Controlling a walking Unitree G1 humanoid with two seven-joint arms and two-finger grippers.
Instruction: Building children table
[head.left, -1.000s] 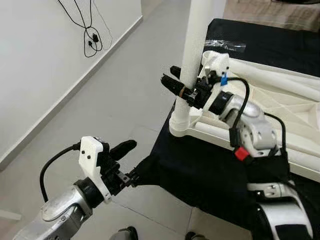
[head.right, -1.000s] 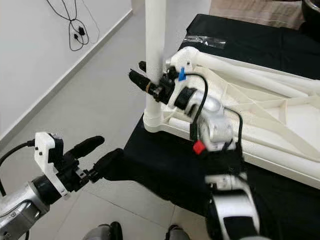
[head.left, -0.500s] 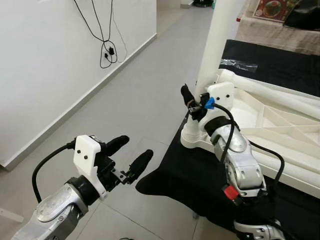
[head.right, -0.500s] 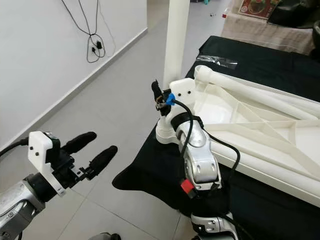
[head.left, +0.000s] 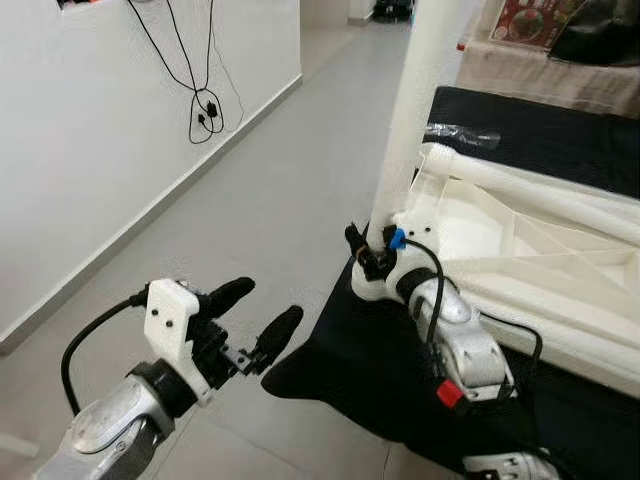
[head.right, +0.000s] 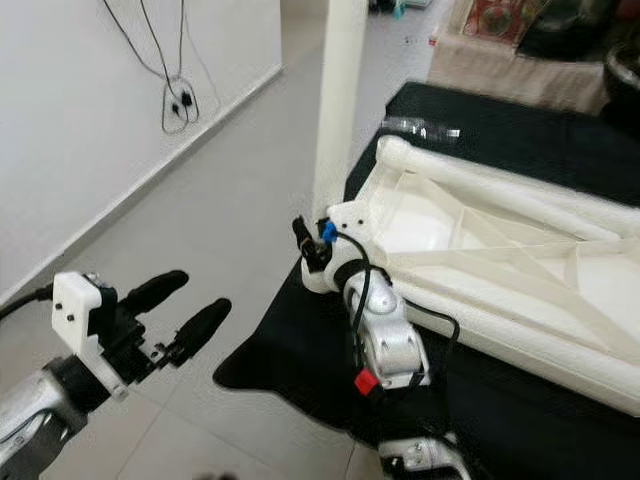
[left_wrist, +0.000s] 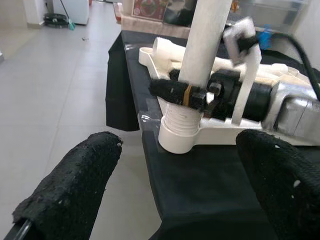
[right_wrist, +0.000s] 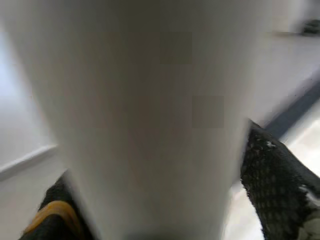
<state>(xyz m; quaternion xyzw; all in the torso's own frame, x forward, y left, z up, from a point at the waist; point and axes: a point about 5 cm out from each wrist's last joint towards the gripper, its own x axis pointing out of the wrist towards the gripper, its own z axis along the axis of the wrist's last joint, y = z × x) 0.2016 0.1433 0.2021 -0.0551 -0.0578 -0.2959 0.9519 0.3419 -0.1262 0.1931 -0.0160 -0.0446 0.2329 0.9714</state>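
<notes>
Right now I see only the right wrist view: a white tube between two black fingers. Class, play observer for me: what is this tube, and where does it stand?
Observer: It is the table leg, upright in a corner socket of the upturned white tabletop. The right gripper has its jaws shut around it just above the socket.
Operator: Is it screwed fully home?
Observer: Seemingly not: the left wrist view shows ribbed thread exposed above the socket's collar.
Operator: Where is the other arm?
Observer: The left gripper hovers over the floor with its jaws open, apart from the black cloth under the tabletop.
</notes>
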